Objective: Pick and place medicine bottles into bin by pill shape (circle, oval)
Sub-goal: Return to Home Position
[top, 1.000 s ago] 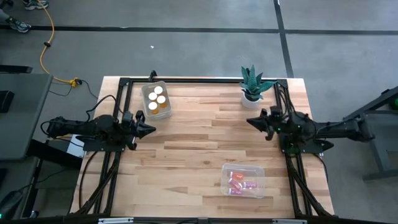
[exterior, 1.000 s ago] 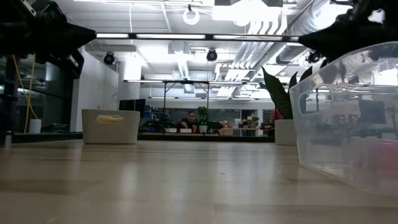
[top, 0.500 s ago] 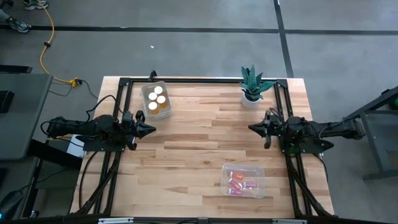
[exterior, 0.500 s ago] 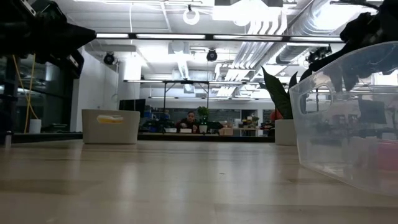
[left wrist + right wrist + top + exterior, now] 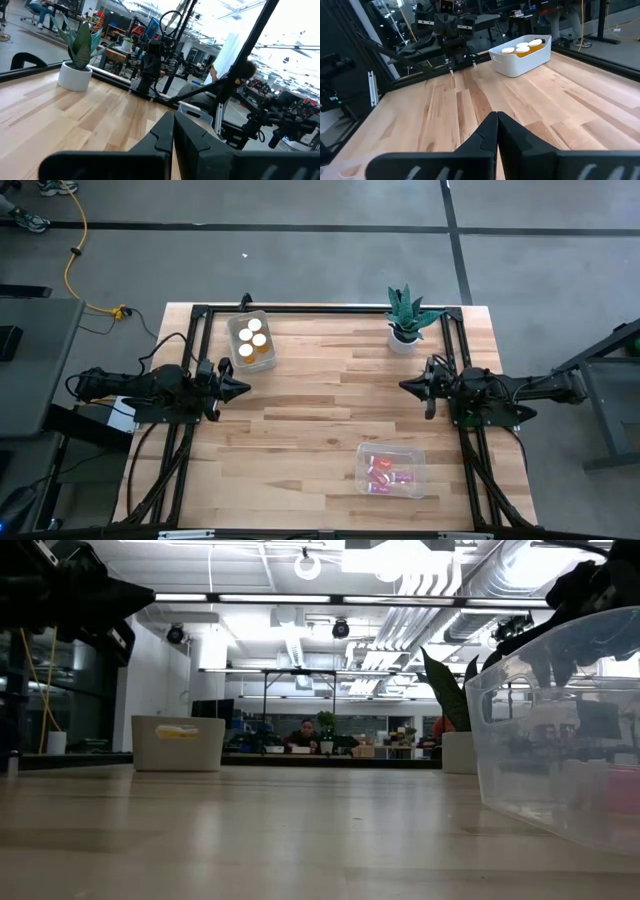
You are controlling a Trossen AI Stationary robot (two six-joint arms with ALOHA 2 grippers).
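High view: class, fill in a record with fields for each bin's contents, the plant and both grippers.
Gray bin: top left of table, holds orange bottles with white caps
Clear bin: bottom right, holds pink bottles
Plant: top right corner
Left gripper: shut, empty, left edge
Right gripper: shut, empty, right edge

Foreground: right gripper (image 5: 496, 116), fingers pressed together, aimed across wooden table (image 5: 440, 115). Far side: pale bin (image 5: 519, 65) holding medicine bottles (image 5: 522, 48), white caps up, amber sides visible above rim. Near bin: left arm (image 5: 451, 35), dark, at table edge. Beyond: black frames, cables.
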